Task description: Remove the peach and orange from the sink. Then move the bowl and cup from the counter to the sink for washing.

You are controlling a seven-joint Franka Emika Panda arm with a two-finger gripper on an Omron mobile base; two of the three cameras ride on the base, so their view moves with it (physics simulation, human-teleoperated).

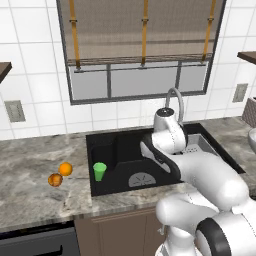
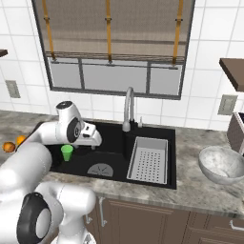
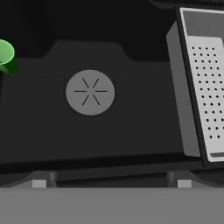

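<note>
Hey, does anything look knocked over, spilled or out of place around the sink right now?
Nothing stands out. The cup stands upright in the sink, the peach and orange sit on the counter, and the bowl rests upright on the other side.

This is a kitchen in a home. A big black sink (image 2: 112, 143) is set into a grey stone worktop (image 1: 35, 175), with a bent silver faucet (image 2: 127, 107) behind it and a grey tray with holes (image 2: 148, 159) in its right side. White tiles (image 1: 30, 80) cover the wall. A window with a brown blind (image 1: 142, 35) sits above the sink. Brown cupboard doors (image 2: 143, 221) are under the worktop. Plug sockets (image 1: 15, 111) are on the wall.
</note>
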